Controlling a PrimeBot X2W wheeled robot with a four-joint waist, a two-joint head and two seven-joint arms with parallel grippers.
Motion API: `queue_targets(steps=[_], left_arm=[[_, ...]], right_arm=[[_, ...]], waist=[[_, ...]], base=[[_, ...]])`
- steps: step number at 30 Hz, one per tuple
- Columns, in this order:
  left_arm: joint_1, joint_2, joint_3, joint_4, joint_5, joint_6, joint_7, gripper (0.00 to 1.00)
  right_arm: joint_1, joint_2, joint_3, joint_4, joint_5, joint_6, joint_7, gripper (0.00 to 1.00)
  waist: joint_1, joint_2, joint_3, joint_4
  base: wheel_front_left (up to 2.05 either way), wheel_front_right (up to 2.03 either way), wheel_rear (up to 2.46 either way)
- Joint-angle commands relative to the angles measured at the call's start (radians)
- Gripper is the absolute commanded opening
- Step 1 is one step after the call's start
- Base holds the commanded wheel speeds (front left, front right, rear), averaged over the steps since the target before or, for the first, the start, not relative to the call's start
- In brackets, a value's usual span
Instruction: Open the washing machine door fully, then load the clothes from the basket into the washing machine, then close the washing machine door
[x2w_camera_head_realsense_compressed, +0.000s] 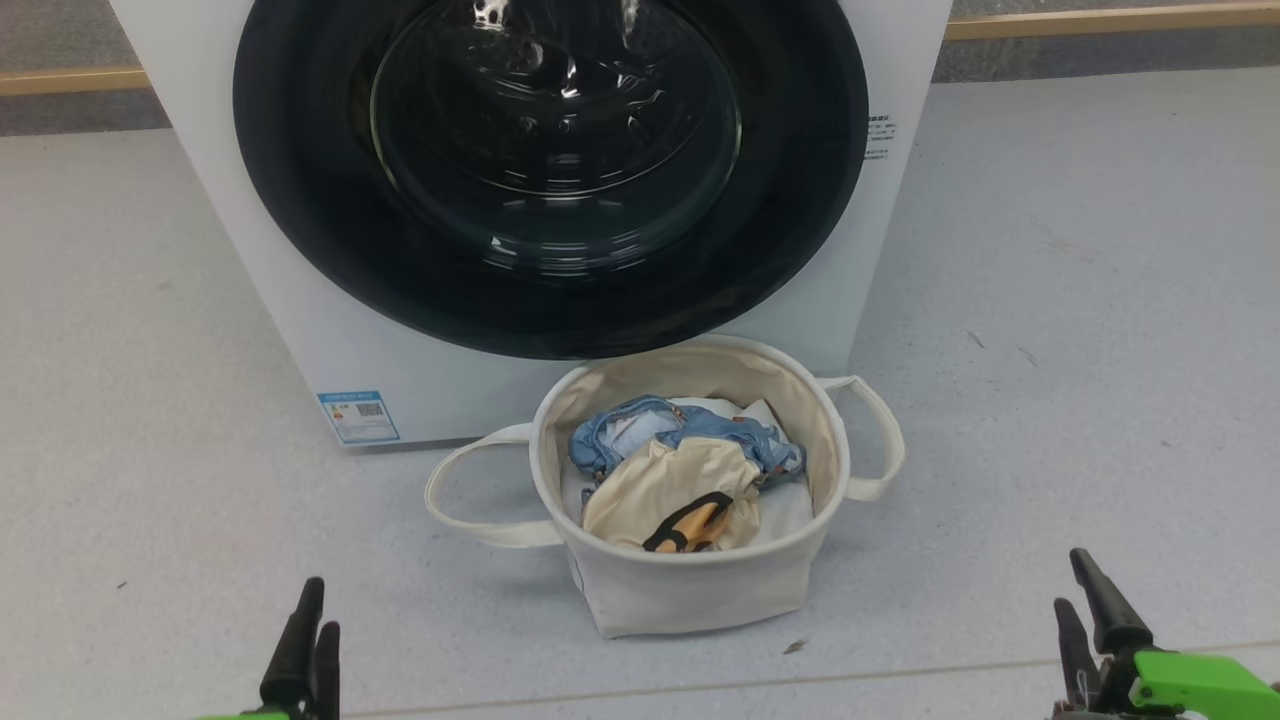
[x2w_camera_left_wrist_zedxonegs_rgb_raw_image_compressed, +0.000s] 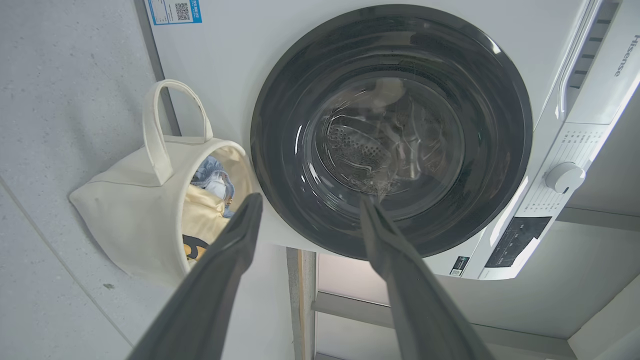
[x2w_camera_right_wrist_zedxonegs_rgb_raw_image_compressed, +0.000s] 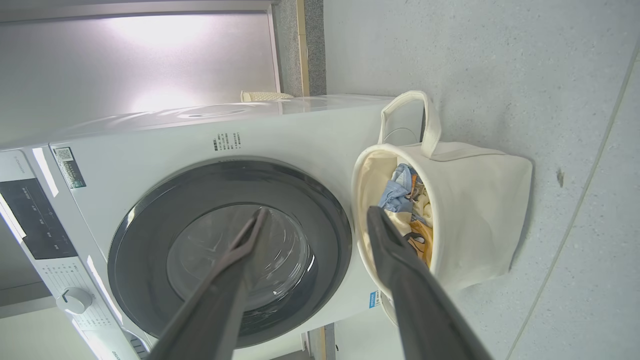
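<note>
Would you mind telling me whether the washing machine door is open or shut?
Shut: the washing machine door lies flush against the washing machine front in every view.

Head camera looks down on the basket and washing machine door; both sideways-rolled wrist cameras share them.

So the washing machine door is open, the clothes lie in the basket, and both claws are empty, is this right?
No, the head view shows the washing machine door closed. The clothes lie in the basket, and the left claw and right claw are empty.
</note>
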Motion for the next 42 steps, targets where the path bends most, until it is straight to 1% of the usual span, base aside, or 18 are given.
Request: queue_targets(steps=[1,5,14,23,26,27,28,32,33,37,40,42], left_arm=[[-0.044,0.007,0.002,-0.036,0.012,-0.001,-0.008,1.00],[-0.052,0.007,-0.003,-0.045,0.036,-0.001,-0.019,1.00],[-0.072,0.008,0.002,-0.079,0.121,-0.002,-0.046,1.00],[-0.085,0.008,0.000,-0.122,0.223,0.007,-0.072,1.00],[-0.092,0.008,-0.010,-0.140,0.273,0.013,-0.081,1.00],[-0.092,0.008,-0.010,-0.140,0.273,0.013,-0.081,1.00],[-0.097,0.009,-0.022,-0.152,0.318,0.017,-0.087,1.00],[-0.110,0.009,-0.041,-0.178,0.391,0.032,-0.098,1.00],[-0.118,0.009,-0.045,-0.196,0.431,0.045,-0.104,1.00],[-0.134,0.009,-0.060,-0.235,0.506,0.070,-0.116,1.00],[-0.145,0.009,-0.075,-0.256,0.567,0.086,-0.125,1.00],[-0.148,0.009,-0.081,-0.261,0.586,0.091,-0.127,1.00]], right_arm=[[-0.041,-0.006,-0.005,-0.044,-0.013,0.000,-0.009,1.00],[-0.043,-0.006,-0.011,-0.062,-0.030,0.000,-0.021,1.00],[-0.055,-0.007,-0.023,-0.111,-0.106,0.000,-0.047,1.00],[-0.069,-0.008,-0.019,-0.154,-0.225,0.000,-0.073,1.00],[-0.077,-0.008,-0.013,-0.171,-0.265,0.000,-0.082,1.00],[-0.077,-0.008,-0.013,-0.171,-0.265,0.000,-0.082,1.00],[-0.082,-0.008,-0.004,-0.185,-0.298,0.000,-0.088,1.00],[-0.093,-0.014,0.009,-0.214,-0.373,0.000,-0.100,1.00],[-0.099,-0.015,0.009,-0.231,-0.403,0.000,-0.105,1.00],[-0.110,-0.033,0.031,-0.262,-0.470,0.000,-0.117,1.00],[-0.124,-0.029,0.036,-0.289,-0.484,0.000,-0.126,1.00],[-0.129,-0.028,0.036,-0.298,-0.484,0.000,-0.129,1.00]], waist=[[-0.0002,0.0000,0.001,0.000],[-0.0003,0.0000,0.002,0.000],[-0.0003,0.0000,0.000,0.000],[-0.0003,0.0000,-0.006,-0.005],[-0.0003,0.0000,-0.006,-0.006],[-0.0003,0.0000,-0.006,-0.006],[-0.0003,0.0000,-0.005,-0.007],[-0.0003,0.0000,-0.005,-0.008],[-0.0003,0.0000,-0.005,-0.008],[-0.0003,0.0000,-0.006,-0.008],[-0.0003,0.0000,-0.005,-0.008],[-0.0003,0.0000,-0.005,-0.008]], base=[[0.00,0.00,0.00],[0.00,0.00,0.00],[0.00,0.00,0.00],[0.00,0.00,0.00],[0.00,0.00,0.00],[0.00,0.00,0.00],[0.00,0.00,0.00],[0.00,0.00,0.00],[0.00,0.00,0.00],[0.00,0.00,0.00],[0.00,0.00,0.00],[0.00,0.00,0.00]])
